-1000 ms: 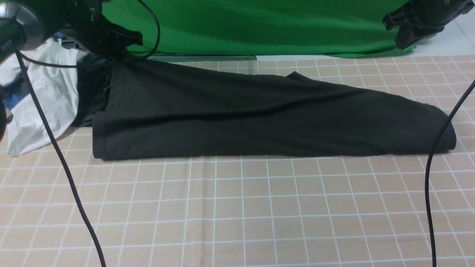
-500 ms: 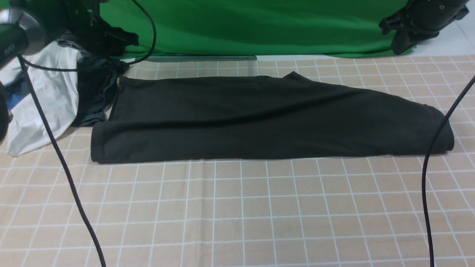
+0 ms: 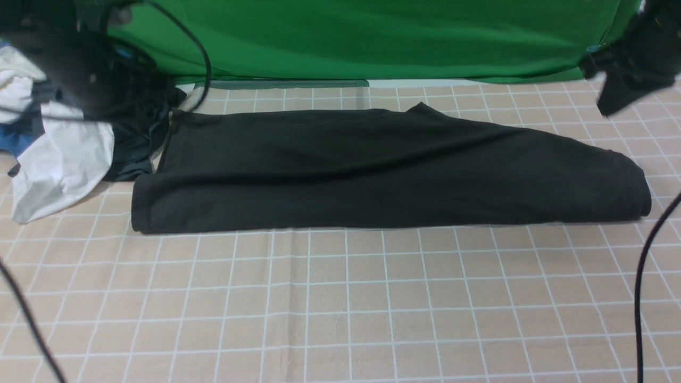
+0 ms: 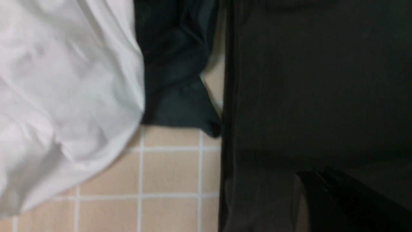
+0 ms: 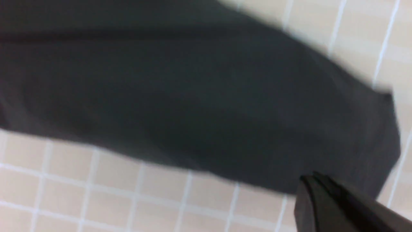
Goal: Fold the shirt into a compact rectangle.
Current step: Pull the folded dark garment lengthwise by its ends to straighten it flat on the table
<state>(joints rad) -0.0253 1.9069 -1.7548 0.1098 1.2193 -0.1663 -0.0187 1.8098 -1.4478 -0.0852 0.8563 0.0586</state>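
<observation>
Shirt (image 3: pixel 383 170) is laid long on counter (image 3: pixel 346 298). L gripper (image 4: pixel 313 176) & R gripper (image 5: pixel 310 181) are pressed together, empty. White cloth (image 3: pixel 64 159), close at 9 o'clock, could be grabbed w/ it.

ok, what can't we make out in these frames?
Black shirt: inner layers, front view; its own top fold covers them.
Dark grey-green garment: left wrist view; white garment overlaps it, frame edge cuts it.
Left gripper: only tips show, left wrist view; frame edge cuts the rest.

white garment (image 3: pixel 64 159) crumpled far left, touching a dark grey-green garment (image 3: pixel 132 154); checked beige cloth (image 3: pixel 340 298), green backdrop (image 3: pixel 372 37).
</observation>
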